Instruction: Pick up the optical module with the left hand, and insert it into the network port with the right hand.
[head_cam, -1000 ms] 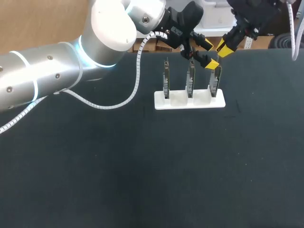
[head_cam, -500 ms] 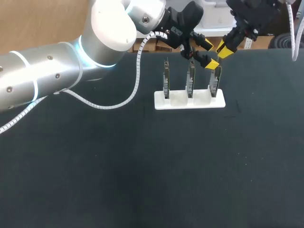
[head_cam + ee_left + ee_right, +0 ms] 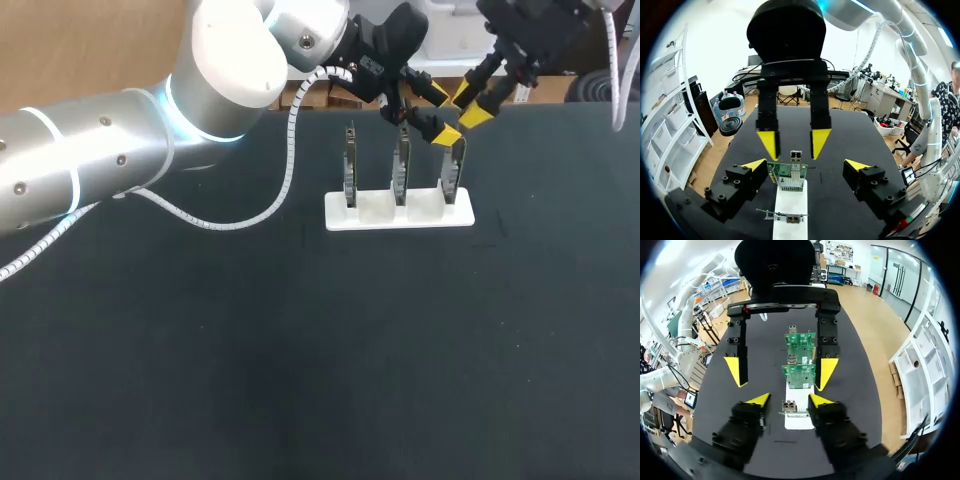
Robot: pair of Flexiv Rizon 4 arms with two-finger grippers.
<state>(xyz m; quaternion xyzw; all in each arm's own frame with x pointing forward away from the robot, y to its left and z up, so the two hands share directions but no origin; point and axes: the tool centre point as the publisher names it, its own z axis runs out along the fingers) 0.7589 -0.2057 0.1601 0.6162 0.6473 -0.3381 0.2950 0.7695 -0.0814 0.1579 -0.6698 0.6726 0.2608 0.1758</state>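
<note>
Green board point(image 3: 788, 176) — between left tool's point(image 3: 806, 165) parted fingers point(image 3: 756, 164)

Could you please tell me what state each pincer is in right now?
Left pincer: open, holding nothing.
Right pincer: open, holding nothing.

Head view: the right arm point(image 3: 530, 25) ran off the top edge just above its end effector point(image 3: 470, 104), and the left arm point(image 3: 120, 150) was cut off at the side. The left end effector point(image 3: 440, 113) overlapped the top of the middle board point(image 3: 401, 170), so contact there couldn't be told, & the optical module was too small to pick out. Left wrist view: the white holder point(image 3: 790, 202) was cut by the rim, and the near board point(image 3: 785, 216) showed edge-on only. Right wrist view: the holder sat partly behind the right fingers point(image 3: 821, 400).
</note>
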